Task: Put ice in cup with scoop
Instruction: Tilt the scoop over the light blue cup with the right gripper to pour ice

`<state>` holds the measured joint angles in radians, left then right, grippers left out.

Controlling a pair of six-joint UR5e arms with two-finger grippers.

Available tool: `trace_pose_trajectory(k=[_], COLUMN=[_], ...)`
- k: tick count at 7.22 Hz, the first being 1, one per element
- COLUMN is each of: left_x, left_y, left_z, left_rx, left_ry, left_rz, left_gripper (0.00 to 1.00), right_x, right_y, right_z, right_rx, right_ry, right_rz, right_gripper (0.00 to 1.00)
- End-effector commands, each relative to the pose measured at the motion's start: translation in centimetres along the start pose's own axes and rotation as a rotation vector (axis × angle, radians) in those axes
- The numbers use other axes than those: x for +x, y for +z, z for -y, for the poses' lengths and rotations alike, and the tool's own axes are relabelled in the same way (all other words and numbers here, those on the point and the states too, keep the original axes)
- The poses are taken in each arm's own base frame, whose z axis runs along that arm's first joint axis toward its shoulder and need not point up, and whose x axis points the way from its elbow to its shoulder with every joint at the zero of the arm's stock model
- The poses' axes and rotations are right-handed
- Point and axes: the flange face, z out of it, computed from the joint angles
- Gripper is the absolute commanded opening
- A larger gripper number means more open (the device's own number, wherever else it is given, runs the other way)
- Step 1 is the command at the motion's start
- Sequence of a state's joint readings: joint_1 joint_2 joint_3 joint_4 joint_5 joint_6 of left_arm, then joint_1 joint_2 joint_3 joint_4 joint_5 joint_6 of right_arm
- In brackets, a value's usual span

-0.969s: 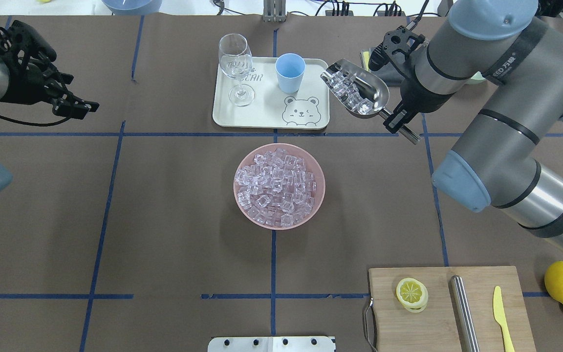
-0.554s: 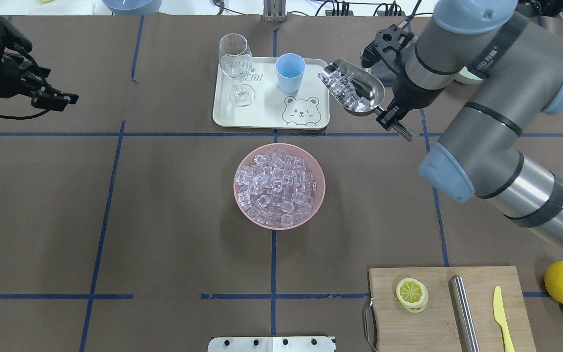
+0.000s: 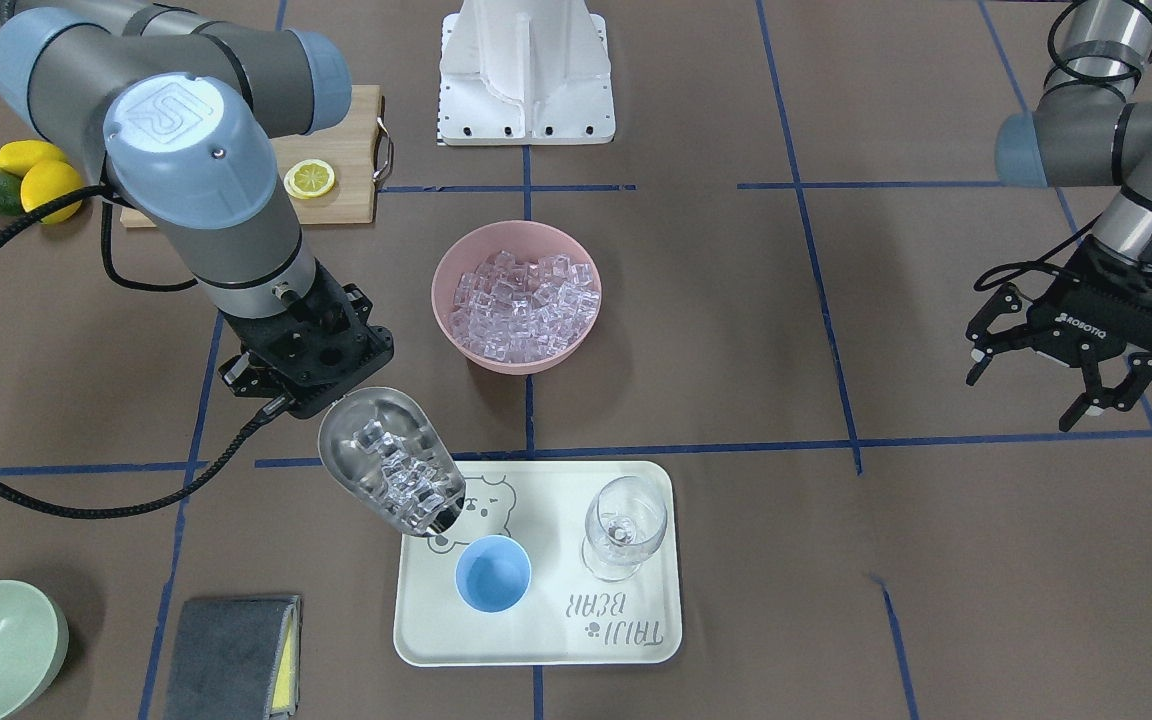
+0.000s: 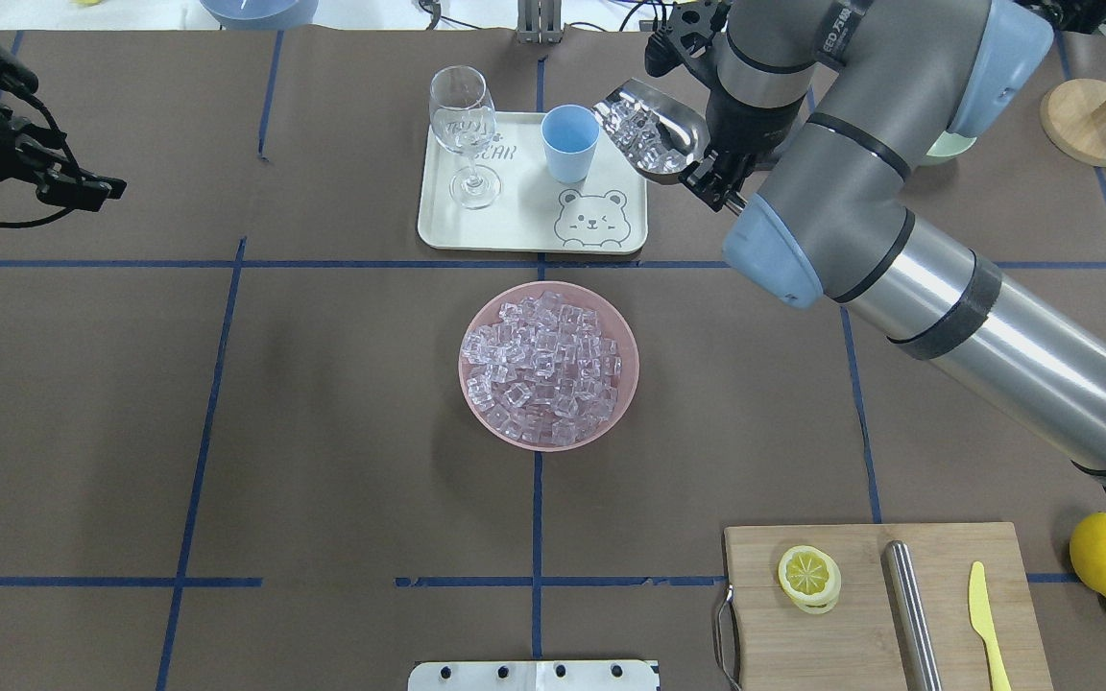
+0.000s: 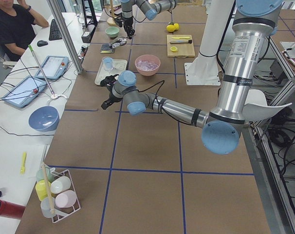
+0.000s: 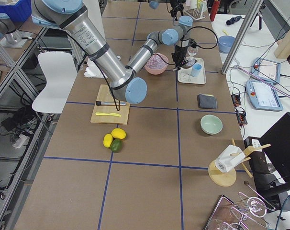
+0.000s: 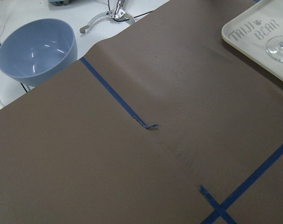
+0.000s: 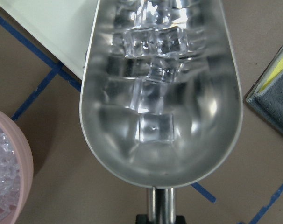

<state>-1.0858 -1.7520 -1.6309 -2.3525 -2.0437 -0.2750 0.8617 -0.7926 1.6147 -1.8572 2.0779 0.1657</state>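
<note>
The right hand (image 4: 714, 178) is clenched on the short handle of the scoop (image 3: 388, 470) and holds it in the air above the tabletop (image 3: 836, 600). The trough points toward the cup (image 3: 493, 573). In the front-facing view the scoop's front lip hangs over the near corner of the white tray (image 3: 436, 630), just beside the cup's rim. Whether the two touch cannot be told.

A load of ice (image 8: 153, 126) lies in the trough. The wrist view shows the clear cubes bunched mostly toward the mouth, with one cube sitting further back near the handle. The cup stands upright on the tray, its blue floor in plain sight. A clear wine glass (image 3: 624, 525) stands beside it on the same tray (on the side away from the scoop).

More ice is heaped in the pink bowl (image 4: 632, 369) at the middle of the tabletop, between the tray and the robot's base.

The left hand (image 3: 1036, 385) is released, with its fingers spread and nothing between them. It hangs over bare tabletop far out on the robot's left, well apart from the tray and the bowl. Its wrist camera looks down on brown paper, blue tape lines and one corner of the tray.
</note>
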Motion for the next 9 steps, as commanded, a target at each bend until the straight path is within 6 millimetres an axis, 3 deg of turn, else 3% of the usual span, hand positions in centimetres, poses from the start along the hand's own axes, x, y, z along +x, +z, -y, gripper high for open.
trace_pose_trajectory(k=[1, 3, 5, 7, 8, 9], left_x=[-1.1, -1.3, -1.6, -1.8, -1.8, -1.9], left_y=[0.1, 0.2, 0.5, 0.7, 0.8, 0.9], left_z=[0.1, 0.4, 0.2, -0.1, -0.3, -0.6], left_rx=[-0.055, -0.087, -0.105, -0.119, -0.123, -0.129], left_ry=[-0.036, -0.056, -0.066, -0.073, -0.075, -0.078], left_rz=[0.031, 0.047, 0.052, 0.053, 0.052, 0.052], left_gripper=[1.00, 1.00, 1.00, 1.00, 1.00, 1.00], right_x=[-0.4, -0.6, -2.1, -2.6, -3.2, -3.0], right_y=[0.3, 2.1, 3.3, 3.6, 3.2, 2.3], right_z=[0.3, 0.6, 1.3, 4.1, 6.3, 7.0], right_rx=[-0.006, -0.043, -0.066, -0.097, -0.142, -0.154], right_ry=[-0.003, -0.007, -0.028, -0.015, -0.020, -0.012], right_rz=[0.006, 0.010, 0.020, 0.022, 0.016, 0.010], right_gripper=[0.00, 0.00, 0.00, 0.00, 0.00, 0.00])
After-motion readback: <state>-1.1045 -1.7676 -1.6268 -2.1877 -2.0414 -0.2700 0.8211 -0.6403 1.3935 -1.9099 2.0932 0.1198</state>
